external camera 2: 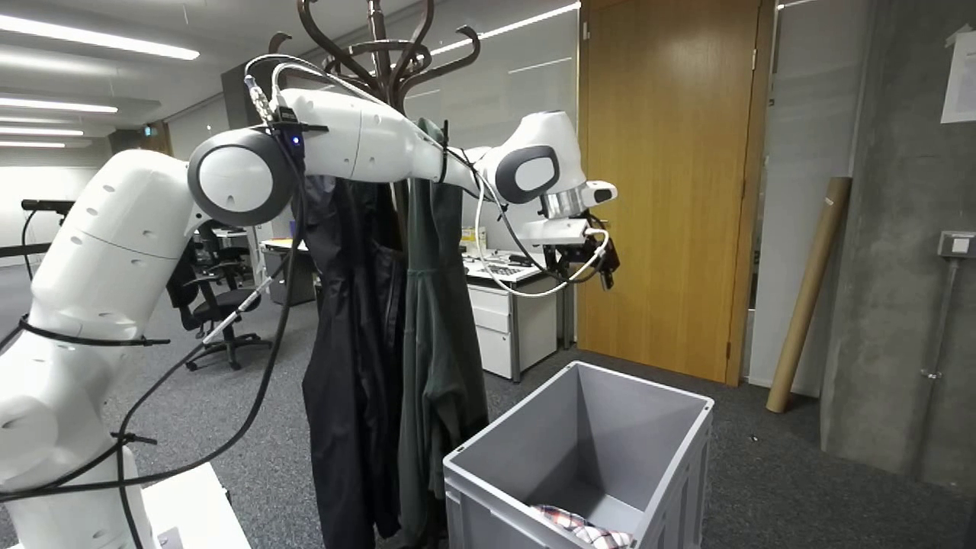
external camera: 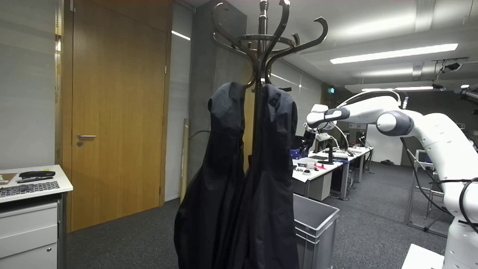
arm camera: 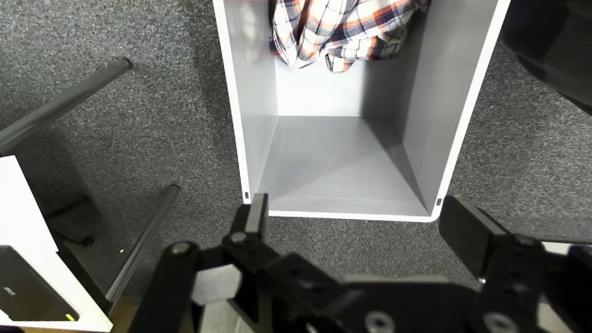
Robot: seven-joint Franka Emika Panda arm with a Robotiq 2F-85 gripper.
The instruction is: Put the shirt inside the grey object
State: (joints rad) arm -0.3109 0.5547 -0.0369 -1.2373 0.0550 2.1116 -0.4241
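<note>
The plaid shirt (arm camera: 379, 21) lies crumpled inside the grey object, a rectangular plastic bin (arm camera: 351, 215), at the far end in the wrist view. In an exterior view part of the shirt (external camera 2: 568, 520) shows low in the bin (external camera 2: 637, 412), whose near wall covers the rest. Jackets hide much of the bin (external camera: 325, 239) in an exterior view, and the shirt is out of sight there. My gripper (arm camera: 354, 201) is open, its fingers wide apart with nothing between them. It hangs above the bin, well over the rim, as an exterior view shows the gripper (external camera 2: 583, 263).
A coat rack (external camera 2: 379, 46) with a black jacket (external camera 2: 354, 343) and a dark green one (external camera 2: 438, 343) stands close beside the bin and the arm. A white cabinet (external camera 2: 496, 320) is behind. Metal legs (arm camera: 143, 240) and a white tabletop (arm camera: 27, 222) show beside the bin.
</note>
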